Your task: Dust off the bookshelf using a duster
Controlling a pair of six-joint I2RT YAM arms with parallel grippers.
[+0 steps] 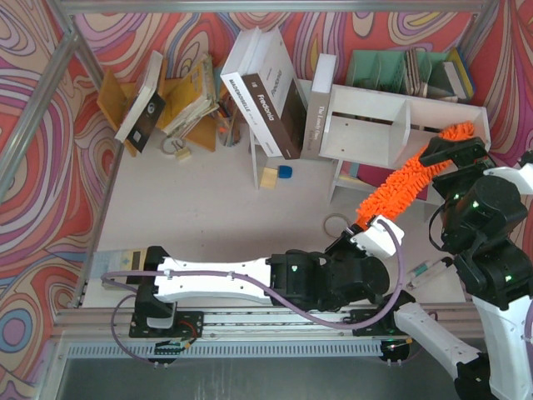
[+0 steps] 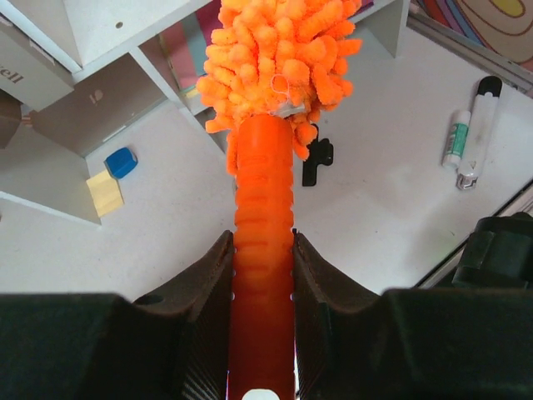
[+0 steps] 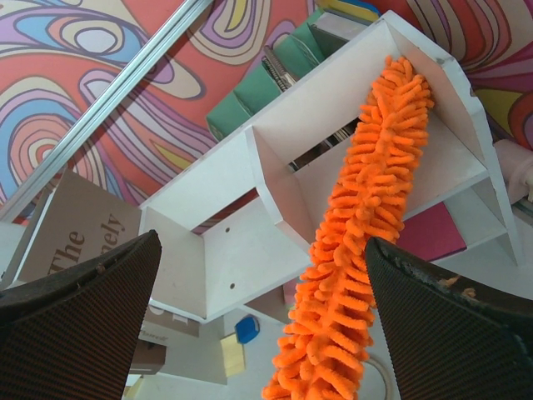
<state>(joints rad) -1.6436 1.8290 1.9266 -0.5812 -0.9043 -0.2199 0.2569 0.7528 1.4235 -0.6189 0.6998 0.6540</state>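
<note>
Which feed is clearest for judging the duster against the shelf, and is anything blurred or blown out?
Top external: even light, sharp; the duster reads cleanly against the bookshelf. Left wrist: the left end effector is dark and soft up close, and the handle's near end glares. Right wrist: bookshelf crisp, the right end effector looms dark at both lower corners.

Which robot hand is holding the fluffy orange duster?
The left gripper: its two fingers are shut on the smooth handle of the duster. The right gripper stands wide open and holds nothing.
</note>
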